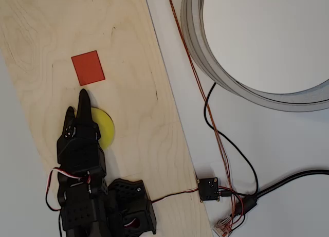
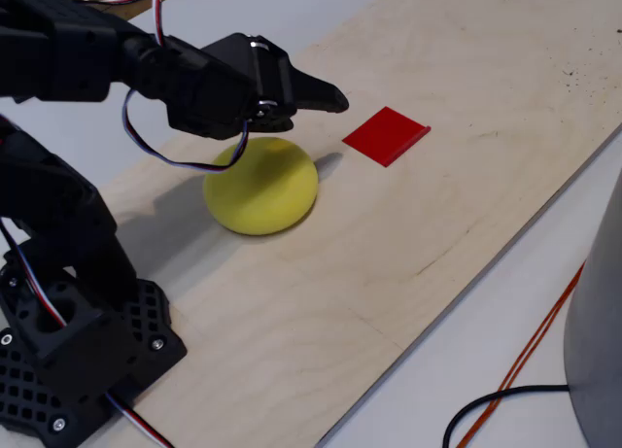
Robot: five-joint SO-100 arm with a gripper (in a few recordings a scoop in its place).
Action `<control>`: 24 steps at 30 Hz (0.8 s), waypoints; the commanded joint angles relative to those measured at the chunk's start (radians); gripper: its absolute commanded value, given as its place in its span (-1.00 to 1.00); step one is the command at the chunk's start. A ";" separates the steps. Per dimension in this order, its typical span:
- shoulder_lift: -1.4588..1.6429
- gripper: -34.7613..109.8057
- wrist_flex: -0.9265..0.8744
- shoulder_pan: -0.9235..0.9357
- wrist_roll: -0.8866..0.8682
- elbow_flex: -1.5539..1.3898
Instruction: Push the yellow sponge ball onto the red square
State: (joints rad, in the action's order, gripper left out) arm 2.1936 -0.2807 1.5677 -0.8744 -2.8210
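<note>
The yellow sponge ball (image 1: 105, 128) (image 2: 262, 188) rests on the wooden board (image 1: 139, 93) (image 2: 466, 176), partly covered by the black arm in the overhead view. My gripper (image 1: 81, 98) (image 2: 327, 98) hangs over the ball's top, its fingers partly open, holding nothing. One fingertip reaches past the ball toward the red square (image 1: 88, 67) (image 2: 386, 135). The red square lies flat and a little tilted, a short gap beyond the ball and clear of it.
The arm's base (image 1: 103, 206) (image 2: 68, 341) stands at the board's near end. Off the board lie a large grey ring (image 1: 205, 57), orange and black cables (image 1: 216, 129) (image 2: 515, 370), and a small black circuit box (image 1: 208, 188). The board's right edge runs diagonally.
</note>
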 commanded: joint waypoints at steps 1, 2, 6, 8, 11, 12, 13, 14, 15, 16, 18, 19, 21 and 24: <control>-0.081 -0.15 0.025 0.014 0.003 0.084; -0.100 -0.15 0.035 0.017 0.005 0.098; -0.121 -0.15 0.035 0.023 0.021 0.146; -0.084 -0.15 -0.014 0.023 0.025 0.166; 0.003 -0.15 -0.155 0.023 0.028 0.206; 0.037 -0.15 -0.206 0.023 0.028 0.213; 0.077 -0.15 -0.249 0.023 0.028 0.215; 0.120 -0.15 -0.290 0.021 0.028 0.209; 0.163 -0.15 -0.327 0.021 0.026 0.198; 0.201 -0.16 -0.362 0.018 0.025 0.189; 0.268 -0.16 -0.431 0.014 0.023 0.175; 0.295 -0.16 -0.460 0.011 0.021 0.167; 0.341 -0.16 -0.511 0.006 0.015 0.153; 0.425 -0.17 -0.563 -0.012 0.000 0.106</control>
State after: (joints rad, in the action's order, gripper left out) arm 2.5372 -0.7931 1.5616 -0.8514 -2.6921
